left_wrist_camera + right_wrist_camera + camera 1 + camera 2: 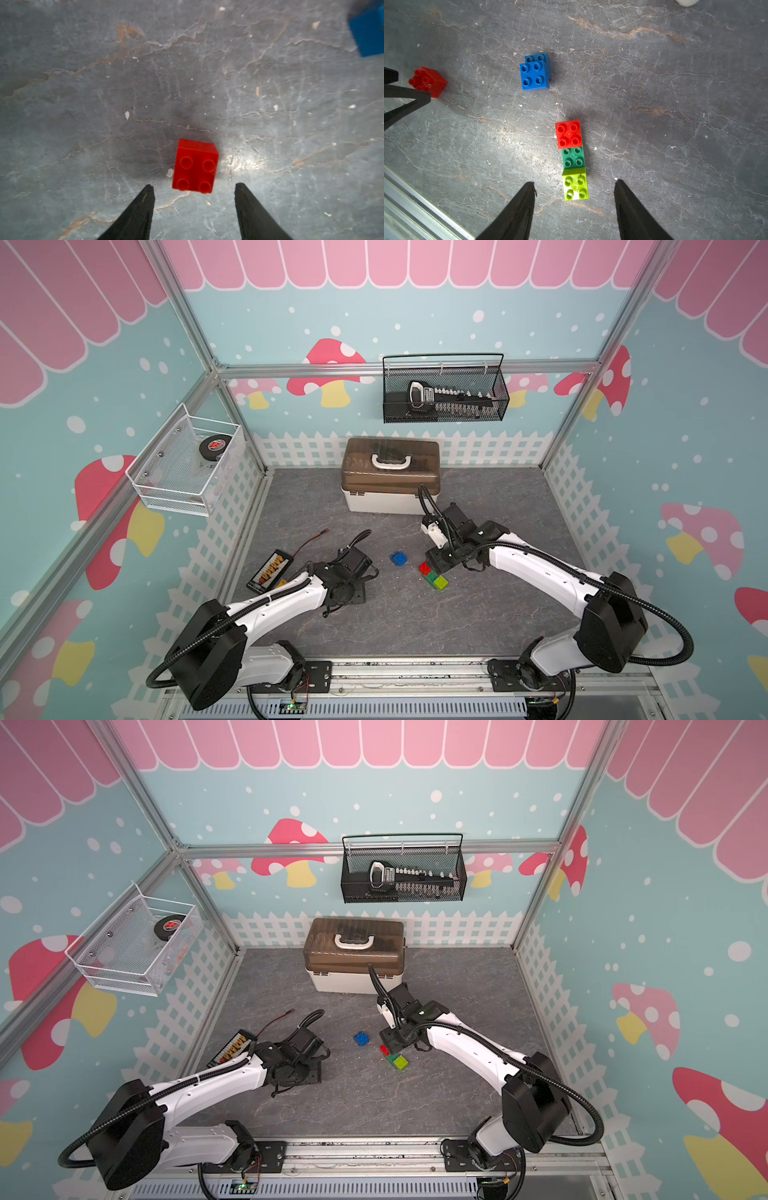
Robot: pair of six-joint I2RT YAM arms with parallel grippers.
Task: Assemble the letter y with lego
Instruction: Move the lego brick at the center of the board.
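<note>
Red plastic marks the left end of the work: a loose red brick (195,166) sits studs-up on the grey table (83,83), hidden under the left arm in both top views. The left gripper (194,186) hangs over it. We find its jaws parted wider than the brick, with table showing on both sides. They hold nothing and we see no contact.

Moving right, two blue bricks (535,72) stand alone, one pressed onto the other at an offset, well apart from everything else.

Further right lies the joined part: a green bar (573,158) with a red brick (569,134) on one end and a lime brick (575,184) on the other, the bar's studs showing between them. The right gripper (574,182) hangs above the lime end, jaws likewise apart, empty and touching nothing.

Our judgement: the fork of the letter is built and the stem is outstanding. The step in hand is the pickup of the loose red brick by the left arm. The next move calls for a small wrist turn, since the brick sits slightly skewed to the jaws, then a descent until the pads flank two opposite faces. A closure on a corner would likely spin the brick away. Whether the right arm is meant to steady the bar we cannot tell.
</note>
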